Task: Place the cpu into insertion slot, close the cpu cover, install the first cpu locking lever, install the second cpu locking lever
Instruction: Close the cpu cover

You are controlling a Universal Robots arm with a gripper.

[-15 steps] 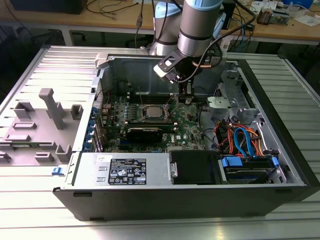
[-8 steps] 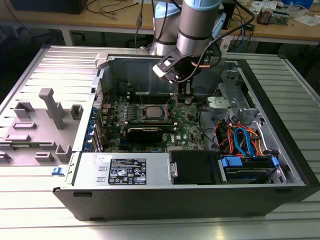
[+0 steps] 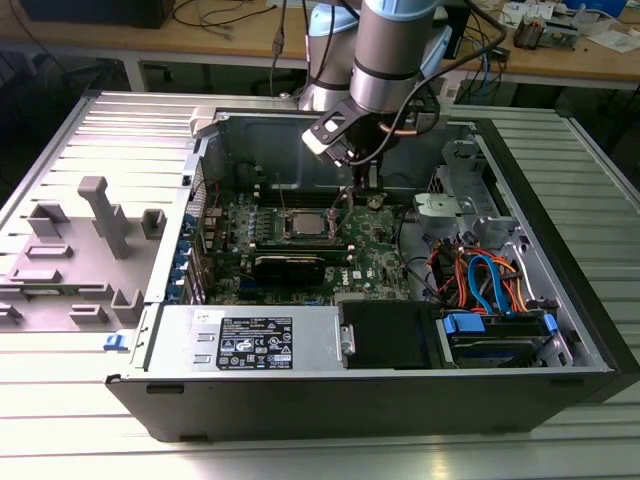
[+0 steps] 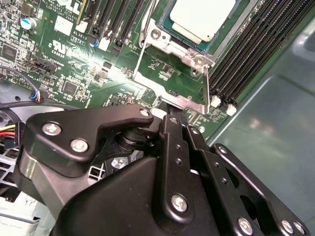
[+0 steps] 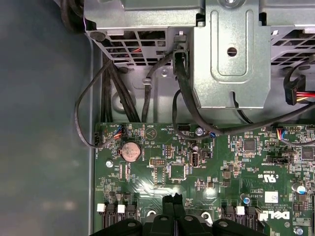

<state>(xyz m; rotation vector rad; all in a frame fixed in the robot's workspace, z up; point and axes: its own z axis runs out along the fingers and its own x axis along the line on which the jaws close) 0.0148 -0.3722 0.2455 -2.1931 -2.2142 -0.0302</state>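
— one question first: where is the cpu (image 4: 202,17)?
— it is seated in the insertion slot (image 4: 224,42) on the green circuit board (image 5: 206,172), dull silver top facing up. the cpu cover (image 4: 172,46) is open, swung up away from it.
— and the claw (image 4: 171,117)?
— its fingers are pressed together, with nothing visible between them. in the second wrist view the tips sit just beside the slot, at the edge of a silver metal plate (image 4: 167,91). i cannot tell whether they touch it.
— levers?
— a thin wire lever (image 4: 141,44) runs along one side of the cover. i cannot tell whether it is latched.
— the wider scene?
— in the exterior view the arm (image 3: 390,50) reaches down into an open computer case (image 3: 560,300) lying on a ribbed surface (image 3: 300,455).
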